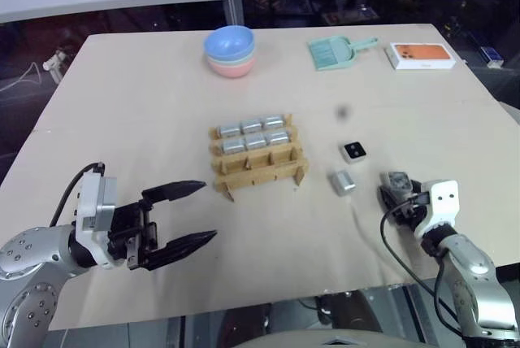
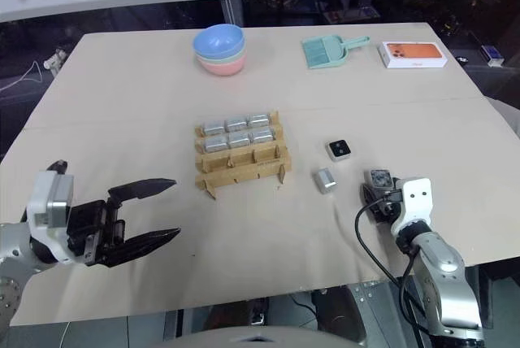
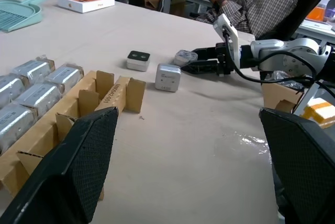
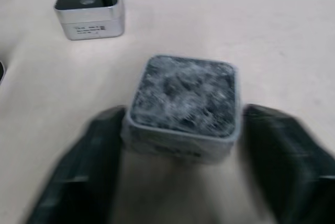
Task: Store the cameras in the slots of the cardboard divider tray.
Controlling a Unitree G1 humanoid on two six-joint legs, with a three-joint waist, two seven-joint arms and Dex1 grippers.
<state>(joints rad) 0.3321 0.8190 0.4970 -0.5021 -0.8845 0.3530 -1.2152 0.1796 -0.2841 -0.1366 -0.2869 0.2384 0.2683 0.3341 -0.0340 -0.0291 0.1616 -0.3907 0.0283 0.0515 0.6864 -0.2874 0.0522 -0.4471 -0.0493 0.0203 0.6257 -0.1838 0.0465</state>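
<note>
**A:** Nearest my head camera, the left gripper (image 1: pixel 195 214) is hanging over the near left part of the table (image 1: pixel 138 96), jaws spread wide and empty, pointing toward the middle. What are you seeing beyond it?

**B:** The cardboard divider tray (image 1: pixel 258 161) is sitting mid-table; six wrapped cameras (image 1: pixel 253 134) are filling its two far rows, and the near row is standing empty. Right of the tray, a silver camera (image 1: pixel 342 182) and a black-faced camera (image 1: pixel 354 151) are lying loose on the table.

**A:** And farther right?

**B:** The right gripper (image 1: pixel 396 192) is bracketing a third loose camera (image 4: pixel 183 103). That block is sitting squarely between the jaws, a finger (image 4: pixel 89 161) on each side. I'm reading the jaws as closing, but I cannot tell whether they are gripping yet.

**A:** So the right arm is far nearer; I'm judging it takes this one, then carries it left to the near row.
</note>
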